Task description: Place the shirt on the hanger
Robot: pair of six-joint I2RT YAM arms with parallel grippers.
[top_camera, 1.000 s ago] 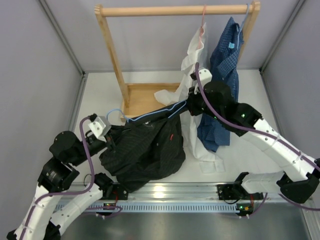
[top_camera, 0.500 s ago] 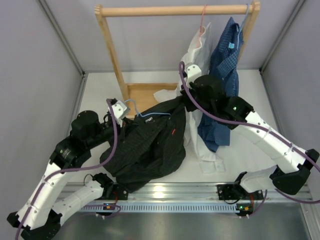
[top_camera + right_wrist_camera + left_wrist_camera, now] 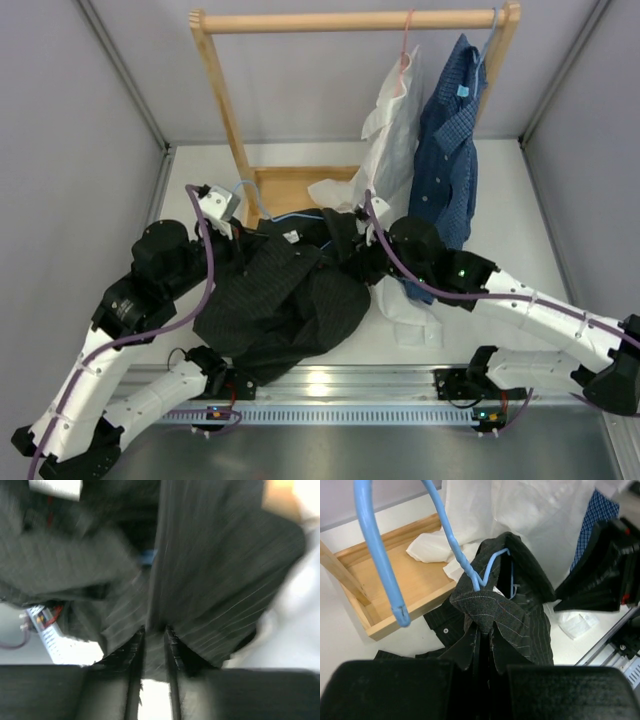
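Currently the shirt (image 3: 285,295) hangs crumpled from the left tool over the desk (image 3: 490,200), in front of the wooden rack (image 3: 221,110) and below its base tray (image 3: 290,190). Collar end is raised toward the rack's base; the rest sags down.

Hanger (image 3: 376,550): light-blue wire. The hook stands free above the collar, over the near edge of the rack's base. Its neck runs down into a fold of the collar, and one thin blue arm shows inside the neck opening. How far the arms reach into the shoulders is hidden by cloth.

Left tool (image 3: 482,662): jaws closed, with the pinstriped collar fold pinched between them just under the hanger's neck.

Right tool (image 3: 154,632): low over the shirt's shoulder on the side toward the rack's hung garments. A thin bright slit shows between its fingers, with striped cloth right at the tips. The wrist view is blurred; cannot tell whether it grips the cloth.

On the rack's rail: white shirt (image 3: 392,130) and blue dotted shirt (image 3: 448,150), hanging side by side at the right end.
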